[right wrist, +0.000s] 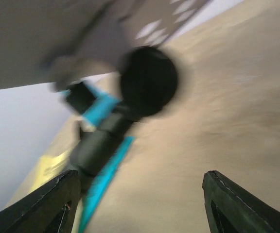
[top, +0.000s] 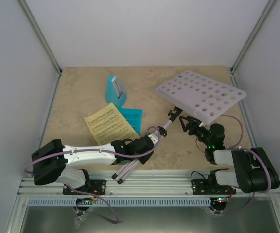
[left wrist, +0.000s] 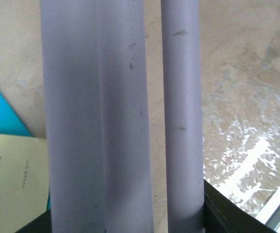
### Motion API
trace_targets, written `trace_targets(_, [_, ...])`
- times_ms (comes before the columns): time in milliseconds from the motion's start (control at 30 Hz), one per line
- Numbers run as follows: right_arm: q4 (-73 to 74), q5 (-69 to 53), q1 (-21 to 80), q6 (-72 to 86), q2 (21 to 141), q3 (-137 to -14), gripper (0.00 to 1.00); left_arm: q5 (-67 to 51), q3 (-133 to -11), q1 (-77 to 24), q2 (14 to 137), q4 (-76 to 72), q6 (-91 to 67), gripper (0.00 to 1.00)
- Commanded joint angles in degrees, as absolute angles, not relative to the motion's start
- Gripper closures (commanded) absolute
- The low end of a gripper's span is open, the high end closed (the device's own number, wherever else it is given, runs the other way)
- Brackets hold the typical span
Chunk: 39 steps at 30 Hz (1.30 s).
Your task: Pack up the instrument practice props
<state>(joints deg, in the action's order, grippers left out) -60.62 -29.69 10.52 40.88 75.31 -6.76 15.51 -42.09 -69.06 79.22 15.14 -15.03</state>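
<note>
Music stand (top: 201,94): smooth pale lilac tubes and a flat round-holed desk, tilted over the speckled bench (top: 77,97). Its bundled tubes are clamped in the left hand (top: 152,138). The right hand (top: 186,124) is spread and empty beside the neck. Beyond lie the blue pyramid metronome (top: 115,90), yellow sheet (top: 108,125) and cyan sheet (top: 132,116).

Soft, even light from above fills the overhead view, which is sharp throughout. The white walls look flat and pale, and shadows under the music stand (top: 198,94) beyond the right gripper (top: 186,121) are faint. The right wrist view is heavily smeared by motion blur: the black knob (right wrist: 147,87) ahead of the fingers (right wrist: 52,204) and the cyan sheet (right wrist: 106,174) streak, while the fingers keep fairly crisp edges. Close against the left gripper (top: 152,137), the stand's lilac tubes (left wrist: 101,116) are fairly sharp. They are darker where they meet, and a bright streak of glare lies on the table (left wrist: 256,73) to their right.
</note>
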Motion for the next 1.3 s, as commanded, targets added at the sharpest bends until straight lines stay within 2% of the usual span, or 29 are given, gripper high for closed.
trace_targets(0, [-55.91,-18.58,7.31,38.76,75.33,-5.04,0.29,27.29,-45.75,-66.95,72.57,-5.33,-23.83,1.0])
trace_targets(233, [-54.63,-19.38,6.36,39.76,73.04,-4.0,0.28,25.06,-45.18,-66.94,70.12,-6.06,-22.86,1.0])
trace_targets(367, [-49.05,-16.63,5.79,40.81,65.66,-2.68,0.27,26.03,-45.85,-66.69,71.12,-4.21,-19.53,1.0])
trace_targets(500, [-33.01,-9.24,5.01,39.69,52.3,-3.48,0.21,28.27,-46.94,-66.28,73.3,-1.03,-15.38,1.0])
trace_targets(633, [-9.53,6.1,3.88,41.27,33.82,-6.41,0.03,28.29,-48.09,-65.13,74.82,1.18,-11.93,1.0])
trace_targets(700, [1.93,12.74,2.97,40.81,24.2,-8.72,0.02,27.63,-48.22,-64.59,75.03,1.73,-9.98,1.0])
trace_targets(833, [12.71,23.56,2.16,37.6,9.8,-15.33,0.02,26.52,-48.42,-62.89,75.12,2.31,-6.34,1.0])
trace_targets(1000, [18.35,30.86,2.12,34.35,6.14,-25.61,0.02,24.0,-48.57,-61.57,75.17,1.55,-1.71,1.0])
trace_targets(1267, [16.19,18.09,2.13,27.89,11.64,-40.66,0.02,21.1,-50.16,-61.51,79.72,-1.25,3.95,1.0])
